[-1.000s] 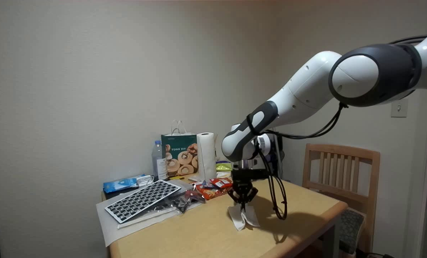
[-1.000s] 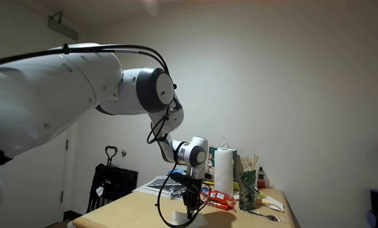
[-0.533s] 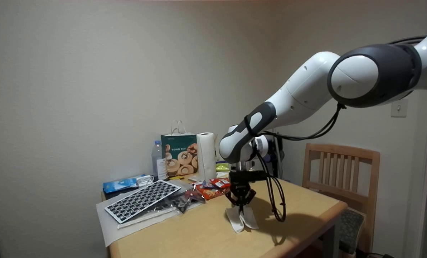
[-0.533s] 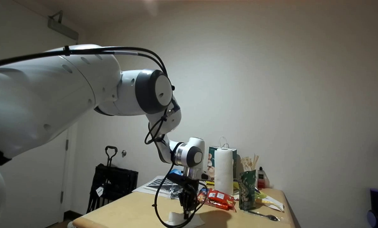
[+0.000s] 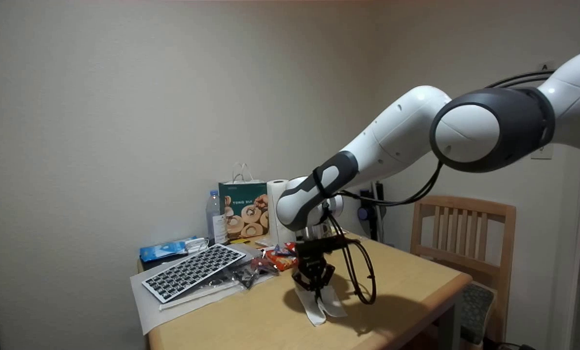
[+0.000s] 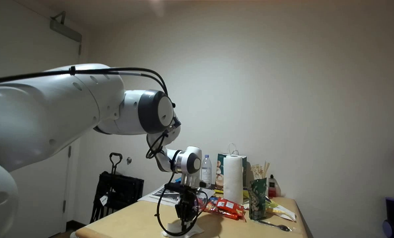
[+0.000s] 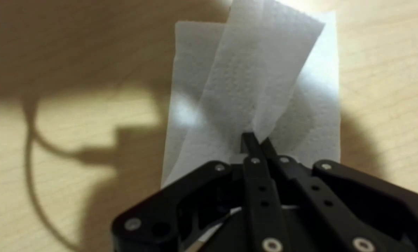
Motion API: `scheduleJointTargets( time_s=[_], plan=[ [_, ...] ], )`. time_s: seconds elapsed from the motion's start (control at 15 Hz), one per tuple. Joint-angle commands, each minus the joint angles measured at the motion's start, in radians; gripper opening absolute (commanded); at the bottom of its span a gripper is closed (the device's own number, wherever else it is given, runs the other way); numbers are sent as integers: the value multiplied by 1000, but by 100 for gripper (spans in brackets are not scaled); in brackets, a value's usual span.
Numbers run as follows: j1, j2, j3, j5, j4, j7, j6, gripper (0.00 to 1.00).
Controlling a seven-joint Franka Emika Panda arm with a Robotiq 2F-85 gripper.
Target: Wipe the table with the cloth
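Hand (image 7: pixel 258 141) pinches white cloth (image 7: pixel 242 78) on tabletop (image 5: pixel 251 321): grasp done, wiping probably underway, can't tell how much is covered, rest of wipe presumably left.

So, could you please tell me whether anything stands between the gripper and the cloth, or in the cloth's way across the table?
Nothing visible separates the gripper and the cloth: the jaws grip a fold. Toward the wall, red packets and a paper towel roll on the table would likely block wiping there.

Cloth (image 7: pixel 235 80) — partly hidden by hand (image 7: pixel 259 142)
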Motion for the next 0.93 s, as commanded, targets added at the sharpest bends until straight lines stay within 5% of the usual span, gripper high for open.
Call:
scheduleJointTargets(
  time_s=[0.0,0.53,0.87],
  plan=[
    [65,83,11,-52,130,-46,-81,0],
    [104,94,8,-57,174,-24,-77,0],
    [201,200,33,-123,338,-95,-198,0]
  ],
)
